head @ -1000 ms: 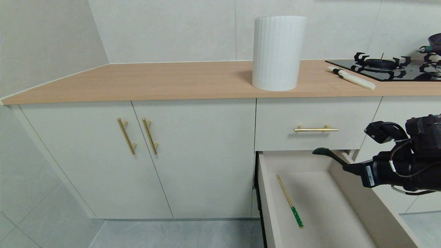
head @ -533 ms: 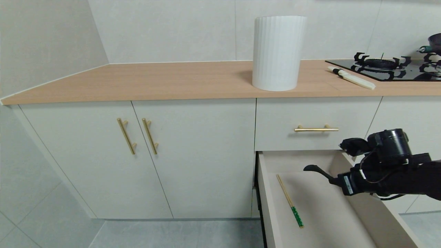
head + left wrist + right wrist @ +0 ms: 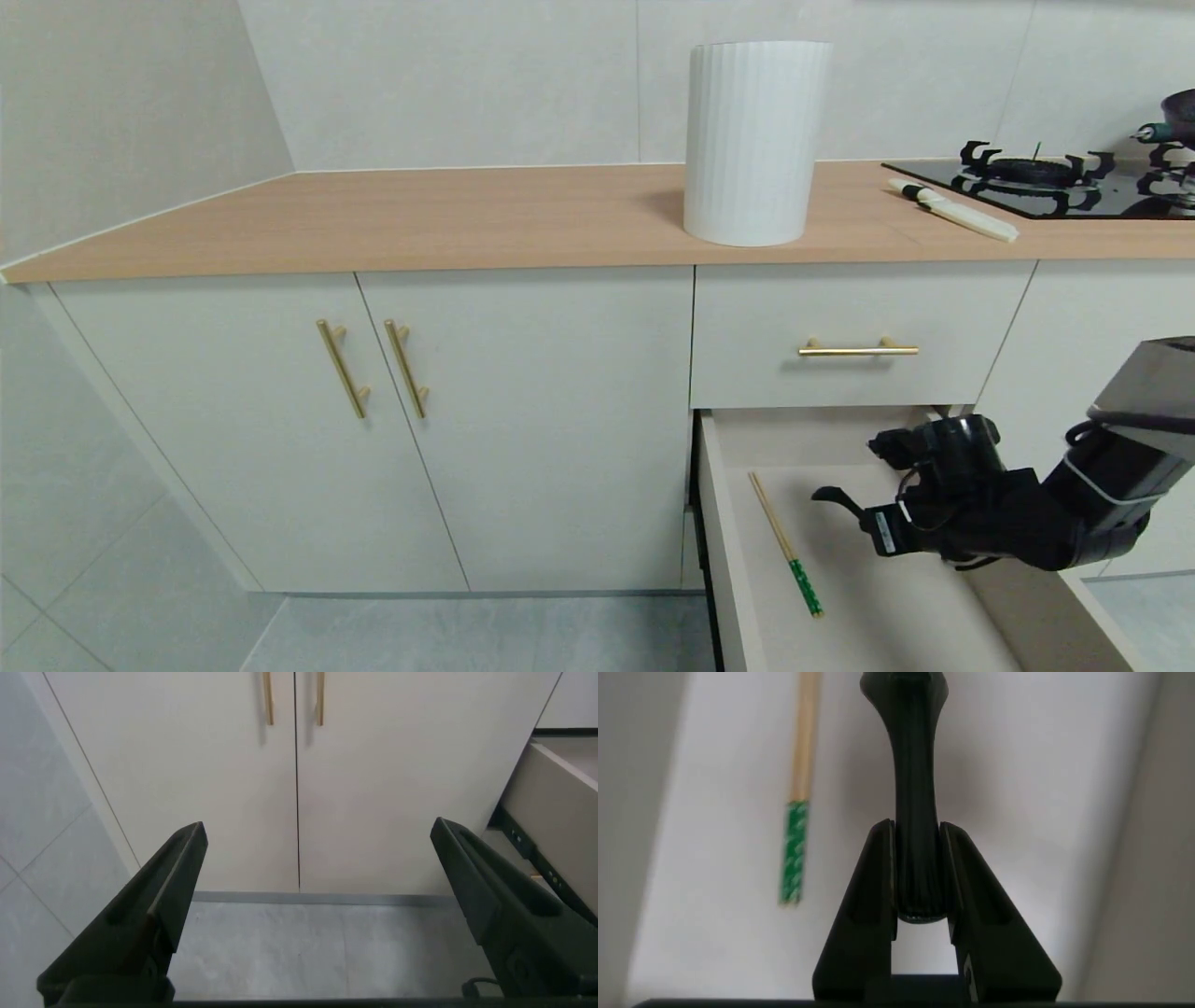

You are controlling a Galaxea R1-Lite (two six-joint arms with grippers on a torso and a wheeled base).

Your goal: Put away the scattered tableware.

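R tool (image 3: 918, 838) clamps slim black spoon (image 3: 910, 761) — matte.

The right arm (image 3: 1102, 485) enters from the robot's right side, its forearm sloping down toward the wrist. The right gripper (image 3: 876, 528) points toward the robot's left and is angled steeply downward. In the right wrist view its two fingers (image 3: 868, 891) are pressed close together on the thin handle of a black utensil (image 3: 913, 784), which sticks straight out beyond the fingertips. The left gripper (image 3: 318, 919) is held low with its two dark fingers (image 3: 149, 924) spread wide apart, gripping nothing.
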